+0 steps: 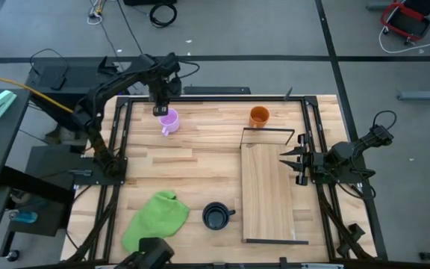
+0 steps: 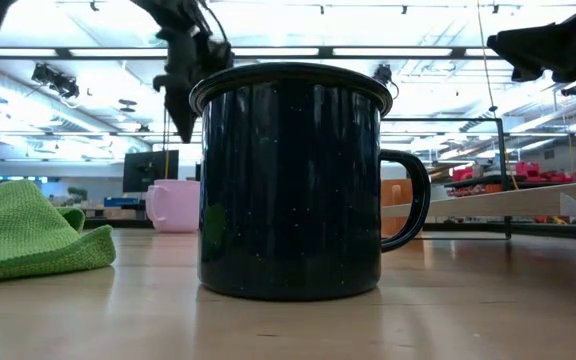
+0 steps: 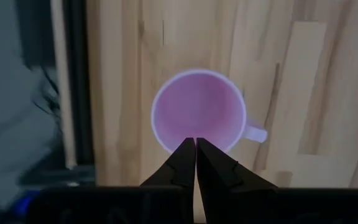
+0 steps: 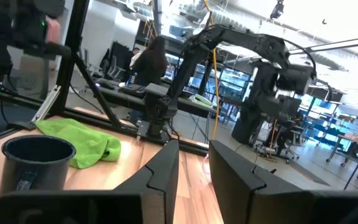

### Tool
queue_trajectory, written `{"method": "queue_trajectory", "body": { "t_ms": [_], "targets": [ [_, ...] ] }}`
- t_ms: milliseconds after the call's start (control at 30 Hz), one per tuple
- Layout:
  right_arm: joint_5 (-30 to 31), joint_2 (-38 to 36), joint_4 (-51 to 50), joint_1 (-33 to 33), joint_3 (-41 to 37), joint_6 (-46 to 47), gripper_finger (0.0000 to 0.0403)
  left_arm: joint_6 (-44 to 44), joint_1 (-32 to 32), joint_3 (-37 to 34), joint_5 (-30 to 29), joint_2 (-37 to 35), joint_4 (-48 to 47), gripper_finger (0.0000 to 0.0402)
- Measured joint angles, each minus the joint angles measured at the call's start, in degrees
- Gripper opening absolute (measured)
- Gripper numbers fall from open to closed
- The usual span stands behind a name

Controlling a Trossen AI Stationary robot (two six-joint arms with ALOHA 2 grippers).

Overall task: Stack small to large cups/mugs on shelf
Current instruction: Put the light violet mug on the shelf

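The light purple mug (image 1: 169,121) stands upright near the table's far-left corner and shows from above in the left wrist view (image 3: 197,112), with its handle (image 3: 256,133) to one side. My left gripper (image 1: 160,109) hangs shut above its rim (image 3: 196,143), well clear of it in the low view (image 2: 183,85). The orange mug (image 1: 259,116) stands near the far edge by the shelf's end. The black mug (image 1: 216,216) stands near the near edge (image 2: 293,180). The shelf (image 1: 267,190) lies on the right half of the table. My right gripper (image 1: 287,159) is open and level at the shelf's right edge (image 4: 194,152).
A crumpled green cloth (image 1: 155,219) lies near the near-left edge beside the black mug (image 2: 28,235). The shelf's thin black wire frame (image 1: 267,130) rises at its far end next to the orange mug. Bare planks (image 1: 200,164) stretch between the mugs and the shelf.
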Motion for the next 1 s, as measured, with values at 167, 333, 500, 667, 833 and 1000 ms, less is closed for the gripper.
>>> {"method": "queue_trajectory", "body": {
  "t_ms": [167,333,500,667,833,1000],
  "targets": [
    [0.0,0.0,0.0,0.0,0.0,0.0,0.0097,-3.2,2.3,0.0,0.0,3.3,-0.9,0.0018],
    [0.0,0.0,0.0,0.0,0.0,0.0,0.0097,-2.6,3.9,0.0,0.0,4.8,0.2,0.0029],
    [0.0,0.0,0.0,0.0,0.0,0.0,0.0097,0.3,4.3,-0.8,1.7,4.8,2.3,0.0045],
    [0.0,0.0,0.0,0.0,0.0,0.0,0.0097,3.4,4.0,-1.3,1.9,4.8,3.0,0.0056],
    [0.0,0.0,0.0,0.0,0.0,0.0,0.0096,4.8,4.0,-1.3,2.0,4.8,3.7,0.0064],
    [0.0,0.0,0.0,0.0,0.0,0.0,0.0097,4.8,4.0,-1.3,2.4,4.8,4.8,0.0071]
  ]
}}
